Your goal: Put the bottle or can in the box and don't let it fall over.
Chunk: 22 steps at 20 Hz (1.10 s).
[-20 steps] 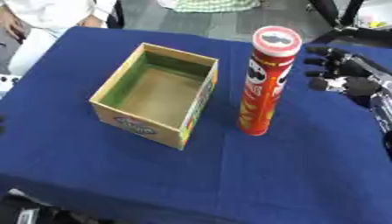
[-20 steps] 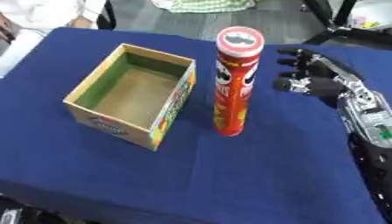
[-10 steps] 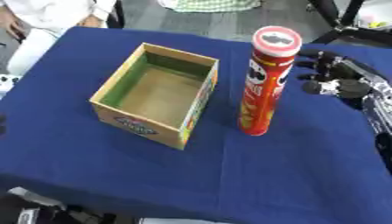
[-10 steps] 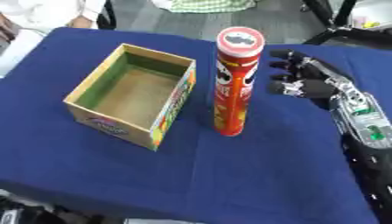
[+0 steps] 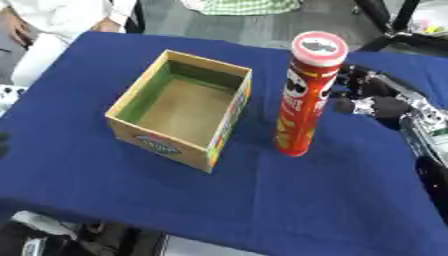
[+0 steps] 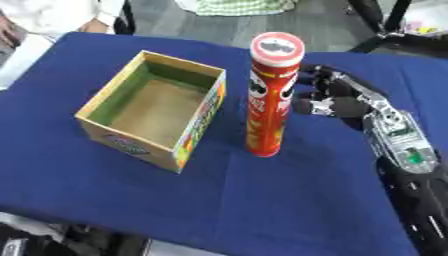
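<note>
a tall red can (image 6: 269,95) stands upright on the blue-covered bench (image 6: 262,200), its pale lid facing up; it sits just to the right of an open cardboard box (image 6: 156,114), apart from it with a strip of blue cloth between them; the box is brown inside with green on its inner walls and coloured print on its outer sides, and nothing lies in it; its near corner points toward the front edge of the bench.

the right hand (image 6: 337,100) comes in from the right side, black with a silver forearm behind it; it sits just beside the can at about the can's upper half, its fingers (image 6: 317,80) spread apart and reaching toward the can, holding nothing; whether the fingertips touch the can cannot be told, as the can's edge and the dark fingers meet in both views; nothing stands between the hand and the can, and the box wall is the only thing between the can and the box's inside.

the left hand shows only as dark fingertips at the left edge of the left eye view.

beyond the far edge of the bench there is grey floor, a person in white at the upper left, and a green checked cloth (image 5: 241,6) at the top.
</note>
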Tool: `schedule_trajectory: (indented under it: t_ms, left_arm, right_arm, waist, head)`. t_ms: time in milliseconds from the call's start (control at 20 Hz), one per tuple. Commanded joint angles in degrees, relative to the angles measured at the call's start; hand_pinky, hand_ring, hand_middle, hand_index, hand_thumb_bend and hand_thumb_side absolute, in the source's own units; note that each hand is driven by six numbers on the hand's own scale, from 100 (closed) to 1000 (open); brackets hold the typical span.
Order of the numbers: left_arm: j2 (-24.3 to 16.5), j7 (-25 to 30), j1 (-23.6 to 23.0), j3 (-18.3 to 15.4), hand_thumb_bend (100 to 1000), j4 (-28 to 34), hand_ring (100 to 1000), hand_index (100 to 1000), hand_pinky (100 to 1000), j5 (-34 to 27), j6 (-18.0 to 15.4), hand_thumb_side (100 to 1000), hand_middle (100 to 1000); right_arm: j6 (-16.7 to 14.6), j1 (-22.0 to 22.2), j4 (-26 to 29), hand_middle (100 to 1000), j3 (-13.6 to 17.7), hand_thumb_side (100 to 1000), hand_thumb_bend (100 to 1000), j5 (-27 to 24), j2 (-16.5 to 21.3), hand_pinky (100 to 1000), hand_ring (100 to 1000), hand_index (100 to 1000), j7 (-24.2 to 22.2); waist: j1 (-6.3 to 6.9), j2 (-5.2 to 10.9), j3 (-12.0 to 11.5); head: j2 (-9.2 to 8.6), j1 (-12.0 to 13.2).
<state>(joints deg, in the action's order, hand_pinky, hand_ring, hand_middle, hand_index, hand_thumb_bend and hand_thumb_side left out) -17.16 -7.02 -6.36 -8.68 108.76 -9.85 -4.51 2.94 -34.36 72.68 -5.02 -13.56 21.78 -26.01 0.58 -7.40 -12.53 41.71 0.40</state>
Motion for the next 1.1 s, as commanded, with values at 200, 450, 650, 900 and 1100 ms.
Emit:
schedule_trajectory:
  t_ms: [200,450,650,900,1100]
  left_arm:
    - [-1.29,0.32,0.49,-0.10,114,0.56,923,917,968,-0.22,-0.07,739,915]
    - [-1.20,0.36,0.52,-0.03,115,0.55,924,917,968,-0.27,-0.05,740,915]
    - [-1.20,0.42,0.60,0.00,114,0.58,925,917,968,-0.30,-0.05,739,915]
    - [-1.13,0.48,0.65,0.05,115,0.57,925,917,968,-0.38,-0.01,740,915]
    - [-1.08,0.48,0.64,0.04,116,0.58,925,918,968,-0.41,0.00,740,915]
  right_arm:
    - [0.19,-1.50,1.58,1000,-0.04,299,912,2.16,-0.27,890,1000,888,0.38]
    - [0.24,-1.78,1.55,1000,-0.15,303,917,3.09,-1.12,890,1000,889,0.45]
    - [0.28,-1.77,1.72,1000,-0.34,306,921,3.34,-2.06,890,1000,890,0.35]
    - [0.43,-1.77,2.11,1000,-0.62,307,922,3.41,-3.13,889,1000,888,0.19]
    - [0.74,-1.80,2.21,1000,-0.75,306,921,3.91,-3.80,889,1000,886,0.61]
  waist:
    - [-0.01,0.52,-0.20]
    - [-0.03,0.44,-0.29]
    - [-0.01,0.32,-0.39]
    - [-0.05,0.22,-0.52]
    - [-0.08,0.22,-0.59]
  head:
    - [-0.40,0.16]
    - [-0.56,0.10]
    - [-0.66,0.02]
    - [-0.70,0.04]
    - [-0.91,0.05]
